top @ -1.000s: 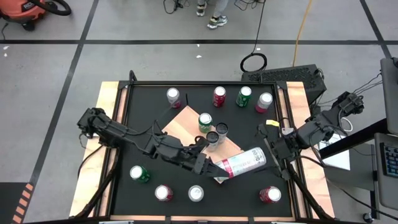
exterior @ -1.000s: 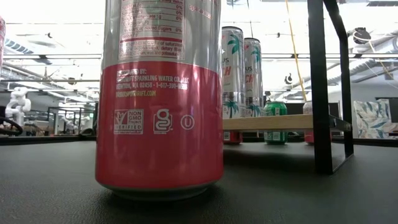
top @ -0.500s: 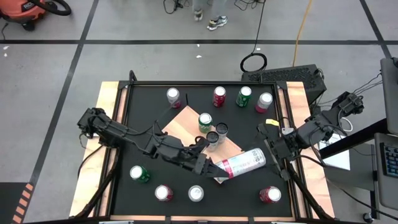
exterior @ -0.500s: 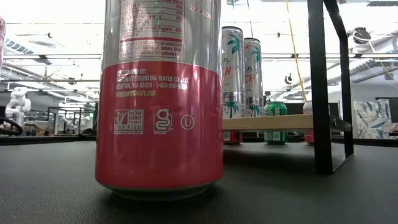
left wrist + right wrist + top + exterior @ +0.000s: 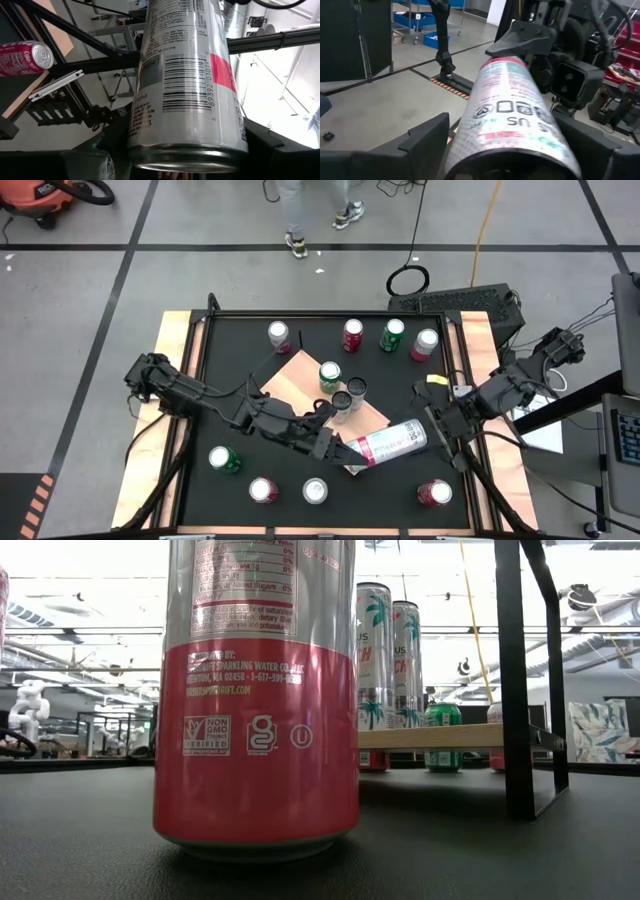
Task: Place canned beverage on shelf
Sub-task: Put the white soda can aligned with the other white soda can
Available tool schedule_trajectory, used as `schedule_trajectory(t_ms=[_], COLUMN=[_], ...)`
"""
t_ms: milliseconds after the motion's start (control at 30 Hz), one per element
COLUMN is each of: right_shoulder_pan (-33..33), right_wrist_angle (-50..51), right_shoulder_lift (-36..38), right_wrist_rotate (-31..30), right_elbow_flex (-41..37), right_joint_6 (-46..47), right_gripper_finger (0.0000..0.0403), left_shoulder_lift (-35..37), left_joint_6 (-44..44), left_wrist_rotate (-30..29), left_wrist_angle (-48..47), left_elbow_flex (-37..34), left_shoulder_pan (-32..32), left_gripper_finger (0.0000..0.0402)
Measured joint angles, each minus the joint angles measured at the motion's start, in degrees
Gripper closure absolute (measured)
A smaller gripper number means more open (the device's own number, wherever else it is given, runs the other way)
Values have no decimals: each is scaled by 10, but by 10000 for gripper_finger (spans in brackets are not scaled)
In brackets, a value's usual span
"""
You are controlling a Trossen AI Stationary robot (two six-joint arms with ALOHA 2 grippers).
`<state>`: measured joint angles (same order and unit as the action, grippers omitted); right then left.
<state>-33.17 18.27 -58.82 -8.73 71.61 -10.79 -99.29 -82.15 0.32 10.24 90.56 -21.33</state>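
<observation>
A tall silver-and-pink can (image 5: 388, 441) lies level in the air above the near right corner of the shelf (image 5: 295, 385), a light-tan board. My left gripper (image 5: 345, 450) is shut on its pink end and my right gripper (image 5: 426, 427) meets its silver end. On the shelf stand a green can (image 5: 329, 375) and two tall cans (image 5: 349, 394), which the low view shows upright on the board (image 5: 450, 736). The held can is outside the low view. My left gripper pinches the can's end nearest it (image 5: 146, 146) between its two fingers (image 5: 82, 165), which lie along the can's two sides. It reaches in level from the table's left. The can juts straight out ahead of it, clear of shelf and table. My right gripper has the can's other end (image 5: 470, 146) between its two fingers (image 5: 427, 142), one against each side as far as its wrist view shows. It reaches in level from the table's right, its fingers along the can. The can stays level between both grippers.
Several cans stand on the black table: a row at the far edge (image 5: 352, 334) and others along the near edge (image 5: 315, 491), one red can (image 5: 255, 690) right before the low camera. A black shelf rod (image 5: 515, 680) rises nearby. A person's legs (image 5: 290, 220) show beyond the far edge.
Both arms and the can have kept their places. The person beyond the far edge has walked toward the left.
</observation>
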Motion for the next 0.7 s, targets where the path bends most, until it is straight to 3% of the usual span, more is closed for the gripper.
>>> schedule_trajectory(t_ms=[433,700], right_shoulder_pan=[0,0], right_wrist_angle=[-4,0], right_shoulder_lift=[-13,-13], right_wrist_rotate=[-2,-4], right_elbow_flex=[0,0], right_joint_6=[6,31], right_gripper_finger=[144,174], left_shoulder_lift=[0,0], left_joint_6=[0,17], left_wrist_rotate=[-16,-67], left_wrist_angle=[-2,-6], left_elbow_flex=[0,0], left_shoulder_pan=[-1,-1], left_gripper_finger=[151,100])
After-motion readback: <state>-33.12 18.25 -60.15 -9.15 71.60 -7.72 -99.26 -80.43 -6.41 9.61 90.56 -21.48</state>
